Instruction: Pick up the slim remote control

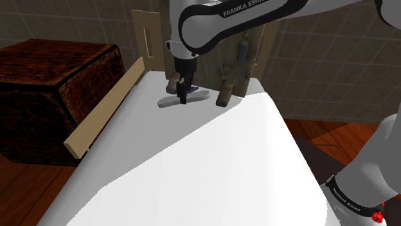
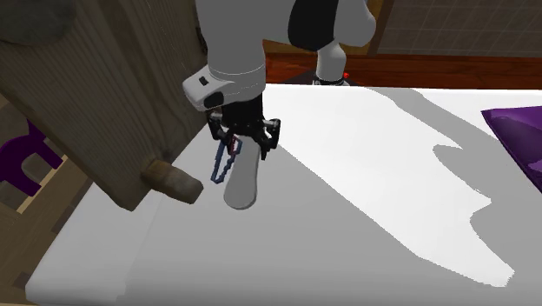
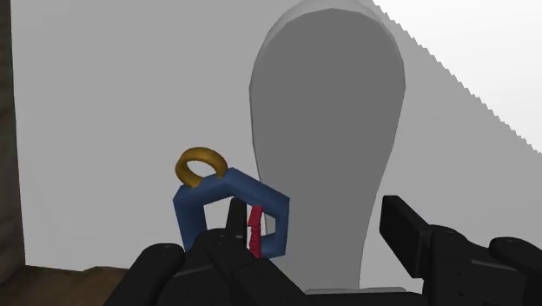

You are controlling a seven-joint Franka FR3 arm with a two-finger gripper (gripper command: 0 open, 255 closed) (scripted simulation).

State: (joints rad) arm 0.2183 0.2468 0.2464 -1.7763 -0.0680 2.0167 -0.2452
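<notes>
Your claw [image 3: 313,228] is hanging wide open and holding nothing, its two fingers straddling one end of the one grey remote [image 3: 326,130], which is lying flat on the white table [image 2: 365,174]. One blue key ring [image 3: 228,209] is sitting just beside that remote.

The slim grey round-ended remote control [image 2: 243,187] lies on the white table [image 2: 373,226] near the edge along the brown wooden panel [image 2: 87,87]; a blue clip with gold ring [image 3: 228,204] lies between them.
</notes>
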